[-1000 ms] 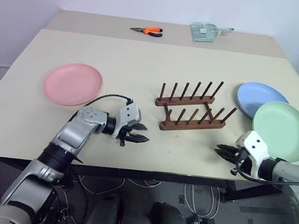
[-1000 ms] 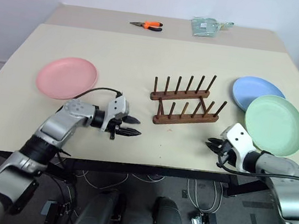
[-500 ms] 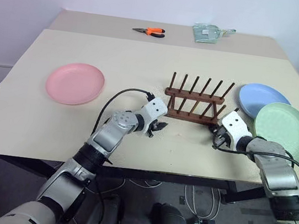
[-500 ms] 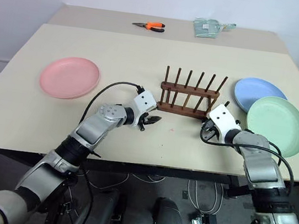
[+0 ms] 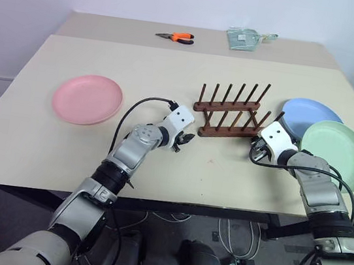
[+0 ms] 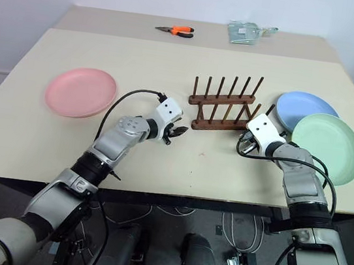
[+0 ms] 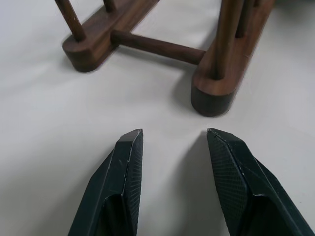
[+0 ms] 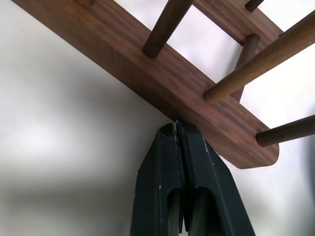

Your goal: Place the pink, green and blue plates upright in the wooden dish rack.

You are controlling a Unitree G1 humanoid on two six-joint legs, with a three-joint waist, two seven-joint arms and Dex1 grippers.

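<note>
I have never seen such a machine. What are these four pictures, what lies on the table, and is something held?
It is a humanoid robot with two arms, each ending in a two-fingered gripper. Two pictures come from its head, looking down over the table; two come from its wrists, looking along the fingers. On the table lie a pink plate, a blue plate partly under a green plate, a wooden dish rack, orange pliers and a clear dustpan. The left gripper is open before the rack's end. The right gripper is shut, its tips against a rail. Nothing is held.
</note>
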